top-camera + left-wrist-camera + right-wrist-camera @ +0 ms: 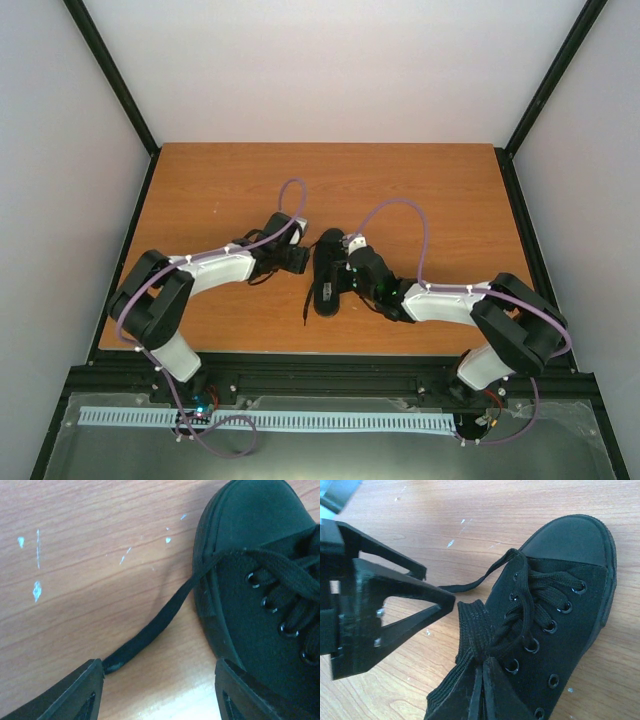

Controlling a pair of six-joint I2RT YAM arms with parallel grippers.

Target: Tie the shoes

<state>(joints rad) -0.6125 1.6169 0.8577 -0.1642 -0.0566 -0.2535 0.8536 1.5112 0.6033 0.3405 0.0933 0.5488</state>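
Black from toe to heel, the low-top sneaker (326, 298) lies near the middle of the wood-grain surface (200, 200). It is set lengthwise front to back, with one claw on either side of it.

The left claw (160, 666) sits low, just beside the shoe. Its fingers (70, 695) are spread wide apart, with only wood and the end of a loose lace between them, and it has hold of nothing. This lace (150, 630) leaves the front eyelets (253, 579), drops over the edge of the sole and runs flat across the wood. It ends right at the inner tip of the finger on the left of the wrist view. Whether the lace end touches that tip or only lies just beside it cannot be told.

The right claw (484, 672) is down over the laced throat of the sneaker, its two fingers pressed together to a single point. The criss-crossed laces (525, 605) draw in tight toward that point, so the claw has them pinched. Just beside the tip lies a ribbed black strip (470, 625), tilted across the shoe's edge. It could be the tongue or a flat stretch of lace, and the view does not settle which.

The smooth toe cap (570, 537) points away from the right wrist camera. In that same view the left claw stands as a black frame near the shoe's side, apart from it. A few small white specks (36, 591) mark the wood beside the loose lace.
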